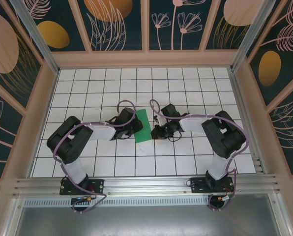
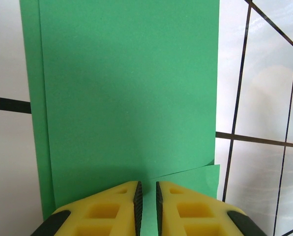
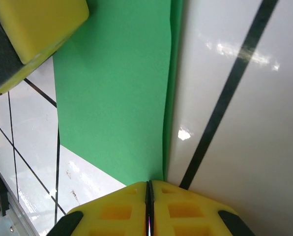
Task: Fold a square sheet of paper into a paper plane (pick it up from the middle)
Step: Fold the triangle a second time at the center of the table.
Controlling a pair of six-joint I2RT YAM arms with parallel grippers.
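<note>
1. Creasing is being carried out on the square sheet of paper (image 1: 143, 125). It is lying doubled over as a narrow strip at the middle of the table (image 1: 87, 83), well apart from every edge. An early fold is judged to be in hand, as no nose or wings are being formed yet.
2. In the left wrist view the two layers are being shown slightly out of line along one long side, and a small corner flap (image 2: 205, 177) is sticking out near the fingertips.
3. The next move is judged to call for the crease to be pressed flat along its length while the strip is being pinned by the other arm, so that the layers are not being shifted further apart.
4. The left gripper (image 2: 147, 199) is being held at the strip's left long side. Its jaws are nearly together, with a slim gap in which green is showing. Whether paper is being nipped cannot be told.
5. The right gripper (image 3: 149, 189) is being held with its jaws nearly together, the tips meeting the strip's layered long edge. Whether a layer is being caught between them cannot be told.
</note>
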